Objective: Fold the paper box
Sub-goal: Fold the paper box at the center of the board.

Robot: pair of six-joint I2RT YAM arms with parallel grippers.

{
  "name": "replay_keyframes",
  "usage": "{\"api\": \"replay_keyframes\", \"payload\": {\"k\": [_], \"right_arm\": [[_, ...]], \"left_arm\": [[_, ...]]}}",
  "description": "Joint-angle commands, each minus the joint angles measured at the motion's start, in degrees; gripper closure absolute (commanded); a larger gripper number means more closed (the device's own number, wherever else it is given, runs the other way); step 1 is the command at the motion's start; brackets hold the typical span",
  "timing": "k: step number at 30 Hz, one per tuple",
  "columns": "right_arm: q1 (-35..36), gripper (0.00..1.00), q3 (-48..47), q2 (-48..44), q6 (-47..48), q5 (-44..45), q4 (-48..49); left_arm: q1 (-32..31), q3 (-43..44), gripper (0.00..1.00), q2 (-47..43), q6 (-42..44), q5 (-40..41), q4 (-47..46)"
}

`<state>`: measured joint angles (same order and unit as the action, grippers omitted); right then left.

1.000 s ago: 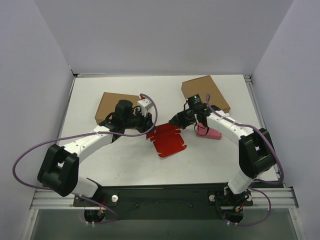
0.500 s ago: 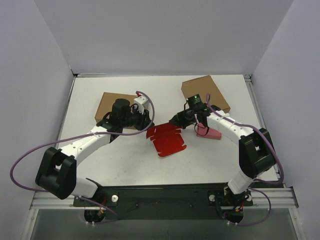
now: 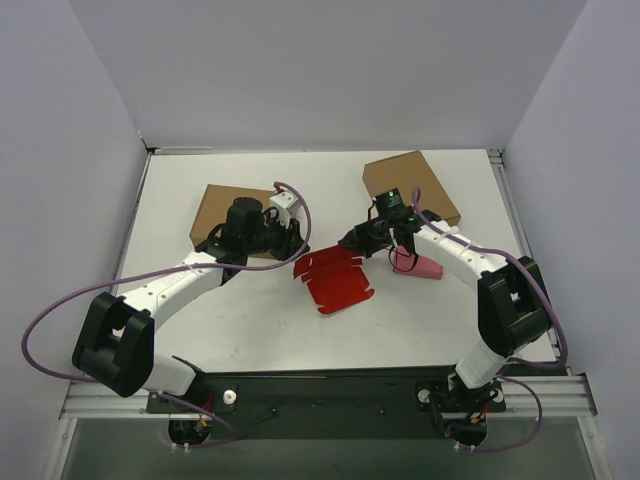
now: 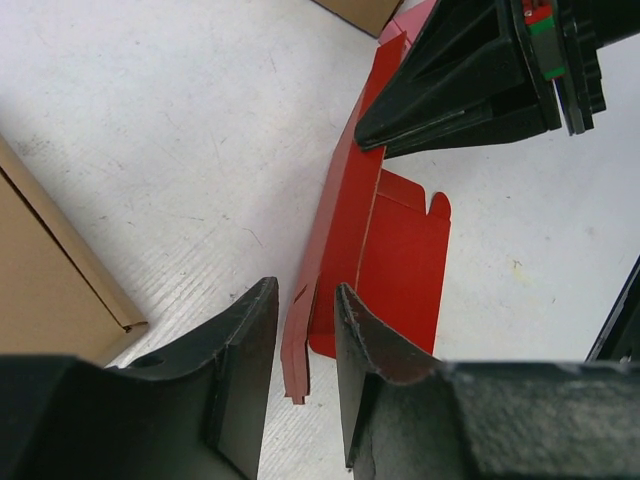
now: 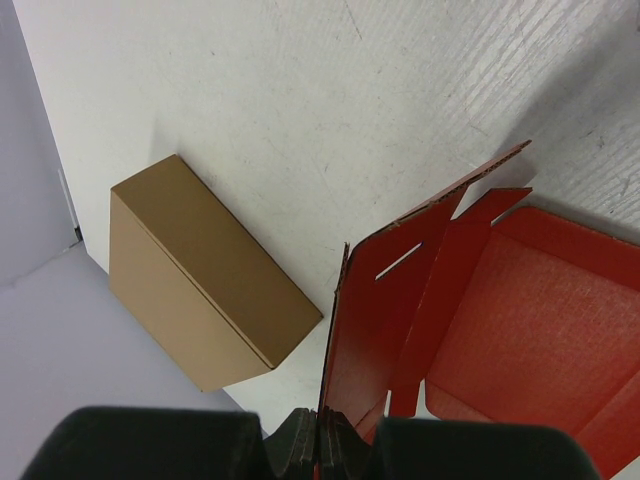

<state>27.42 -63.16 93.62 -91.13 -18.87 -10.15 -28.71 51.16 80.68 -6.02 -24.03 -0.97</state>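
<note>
Stretching under both arms, the white table [image 3: 250,330] bears two plain brown boxes. One brown box [image 3: 212,212] lies behind the left wrist, and the other brown box [image 3: 425,180] lies at the back right. Between the arms, near the middle of the table, lies the paper box [image 3: 340,285], a red sheet mostly flat with its far flap standing up. A small pink box [image 3: 425,268] sits just to its right, under the right forearm. The right gripper [image 5: 320,432] is pinched tight on the upright flap's edge. The left gripper [image 4: 305,292] is parted by a narrow gap, its fingers straddling the flap's other end; whether they touch it I cannot tell. A green light [image 3: 389,194] glows on the right wrist. A red-and-green tab [image 4: 541,30] on the right gripper is too small to read.
</note>
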Motion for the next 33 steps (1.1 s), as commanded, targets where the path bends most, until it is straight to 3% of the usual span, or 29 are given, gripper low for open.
{"api": "replay_keyframes", "payload": {"k": [1,16,33], "right_arm": [[0.3,1.00,0.0,-0.6,0.6,0.4,-1.2],[0.4,1.00,0.3,-0.7,0.6,0.6,-1.2],[0.7,1.00,0.5,-0.7,0.7,0.7,-1.3]], "left_arm": [[-1.1,0.3,0.61,-0.7,2.1,0.0,0.1],[-3.5,-0.5,0.63,-1.3,4.4,4.0,5.1],[-5.0,0.3,0.66,3.2,2.3,2.1,-2.5]]}}
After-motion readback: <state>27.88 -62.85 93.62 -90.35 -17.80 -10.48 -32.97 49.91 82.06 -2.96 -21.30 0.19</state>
